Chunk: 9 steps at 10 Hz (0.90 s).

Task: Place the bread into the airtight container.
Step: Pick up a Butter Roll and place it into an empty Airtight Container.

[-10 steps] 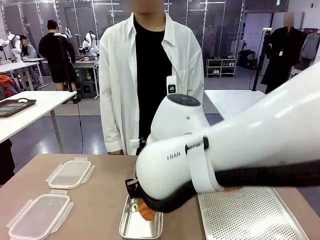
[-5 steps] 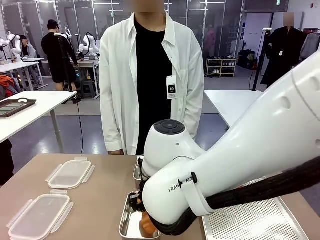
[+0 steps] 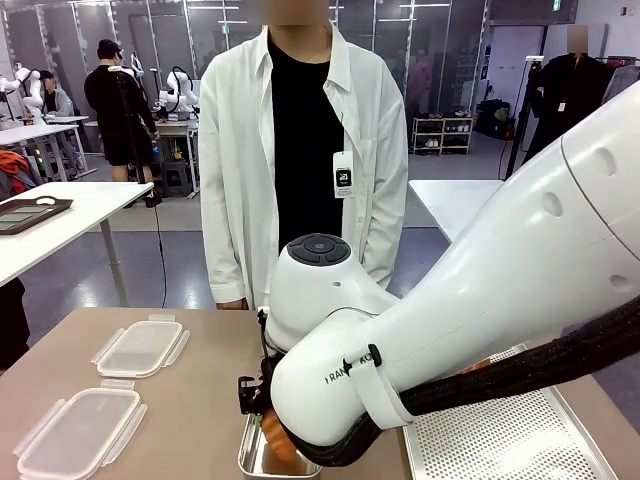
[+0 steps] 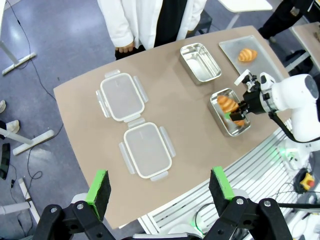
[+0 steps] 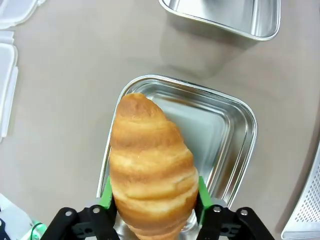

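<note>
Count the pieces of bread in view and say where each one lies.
2. One bread lies in the metal container nearer the robot, between the pads of the right end effector. A second bread sits on the tray at the robot's right. The arm may hide others.

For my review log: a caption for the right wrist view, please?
Bread roll between the green pads of the right gripper, over a steel container; a second steel container lies beyond.

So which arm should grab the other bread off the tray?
Right. The right gripper is at the container, beside the tray with the other bread. The left gripper hangs open high up on the side of the lids, farther off.
</note>
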Motion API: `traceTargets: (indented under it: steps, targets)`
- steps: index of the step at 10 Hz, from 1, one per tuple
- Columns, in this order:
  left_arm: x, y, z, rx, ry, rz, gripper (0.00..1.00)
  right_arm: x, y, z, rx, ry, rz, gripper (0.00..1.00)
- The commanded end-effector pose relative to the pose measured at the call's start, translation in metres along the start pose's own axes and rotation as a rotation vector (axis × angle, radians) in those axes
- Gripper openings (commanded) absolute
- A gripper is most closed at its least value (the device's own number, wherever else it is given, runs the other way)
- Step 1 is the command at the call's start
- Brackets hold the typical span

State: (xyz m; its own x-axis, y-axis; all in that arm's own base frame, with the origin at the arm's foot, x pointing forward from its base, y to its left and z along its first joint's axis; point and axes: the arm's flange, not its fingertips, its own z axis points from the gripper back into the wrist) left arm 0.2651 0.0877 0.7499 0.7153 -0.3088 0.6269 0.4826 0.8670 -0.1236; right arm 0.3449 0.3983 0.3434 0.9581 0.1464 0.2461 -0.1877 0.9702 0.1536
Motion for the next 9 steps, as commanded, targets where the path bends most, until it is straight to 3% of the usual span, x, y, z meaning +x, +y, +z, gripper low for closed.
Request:
traceTargets:
  steps: [1, 9]
  targets:
    - [0.0002, -0.0008, 0.0007, -0.006, -0.002, -0.013, 1.0, 0.0021, 0.009, -0.0036, -0.022, -0.033, -0.028, 0.97]
    - [0.0002, -0.0008, 0.0007, -0.006, -0.002, -0.013, 1.0, 0.0036, 0.0009, 0.0027, 0.001, -0.008, 0.002, 1.0]
